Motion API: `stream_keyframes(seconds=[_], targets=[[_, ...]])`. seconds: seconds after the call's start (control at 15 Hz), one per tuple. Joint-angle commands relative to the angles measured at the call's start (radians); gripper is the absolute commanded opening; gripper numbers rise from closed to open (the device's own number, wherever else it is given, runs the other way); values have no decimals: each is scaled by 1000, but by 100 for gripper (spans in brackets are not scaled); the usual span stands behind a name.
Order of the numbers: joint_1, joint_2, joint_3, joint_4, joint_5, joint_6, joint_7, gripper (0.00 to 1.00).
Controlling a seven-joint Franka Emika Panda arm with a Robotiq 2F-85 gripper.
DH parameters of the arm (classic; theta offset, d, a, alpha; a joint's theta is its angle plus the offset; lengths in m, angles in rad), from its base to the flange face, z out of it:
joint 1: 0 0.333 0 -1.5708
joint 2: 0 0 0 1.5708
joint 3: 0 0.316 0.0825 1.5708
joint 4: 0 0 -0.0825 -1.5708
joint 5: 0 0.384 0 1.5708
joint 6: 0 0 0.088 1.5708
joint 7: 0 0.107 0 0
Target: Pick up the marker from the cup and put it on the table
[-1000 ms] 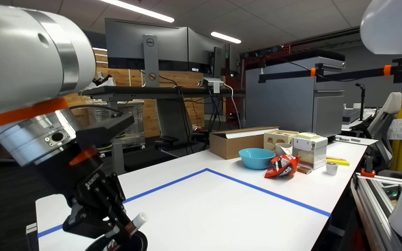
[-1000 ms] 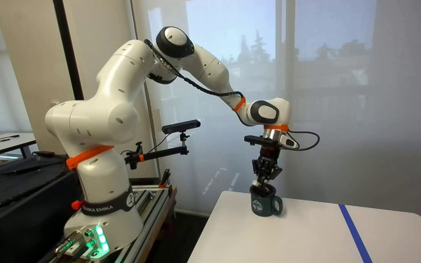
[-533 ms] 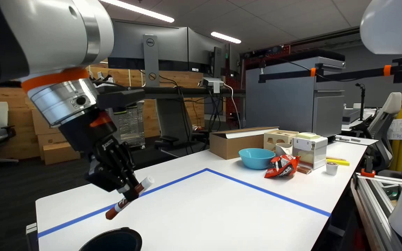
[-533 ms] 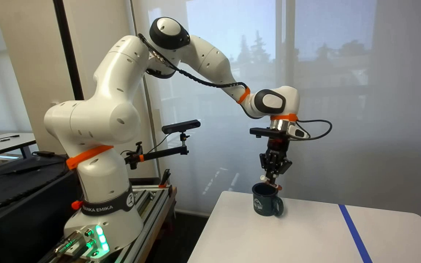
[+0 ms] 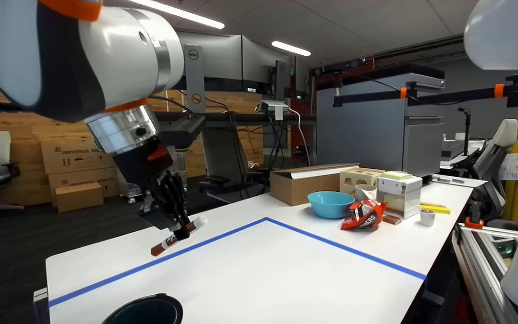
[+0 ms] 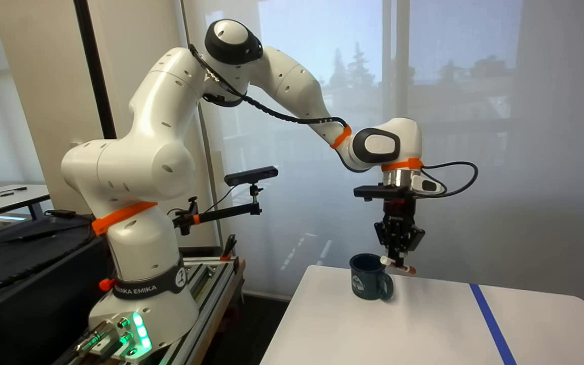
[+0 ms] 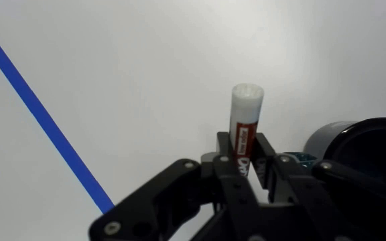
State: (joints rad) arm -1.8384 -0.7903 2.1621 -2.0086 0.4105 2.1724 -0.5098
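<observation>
And it's one marker (image 7: pixel 245 129), one green mug (image 6: pixel 364 280), one blue bowl (image 5: pixel 331 206), one red bag (image 5: pixel 363 215), one end effector (image 7: pixel 243 144)!

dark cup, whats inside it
Inside the cup, both exterior views show only dark inner wall; nothing sticks above its rim. The bottom is hidden by the near wall or picture edge, and the wrist view is too dark there. The marker is outside, in the gripper.

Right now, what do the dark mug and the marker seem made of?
The mug seems glossy, glazed ceramic or enamelled metal, its rim glinting; I can't tell which. The marker is likely smooth plastic: even white end, printed label.
</observation>
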Motion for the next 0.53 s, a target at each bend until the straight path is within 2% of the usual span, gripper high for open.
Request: stream_keyframes(seconds=[0.0, 0.27, 0.47], targets=[[-28, 20, 57, -69, 18, 158, -10, 5], [-110, 14, 136, -86, 18, 232, -15, 5], [-188, 9, 196, -72, 23, 230, -24, 5]])
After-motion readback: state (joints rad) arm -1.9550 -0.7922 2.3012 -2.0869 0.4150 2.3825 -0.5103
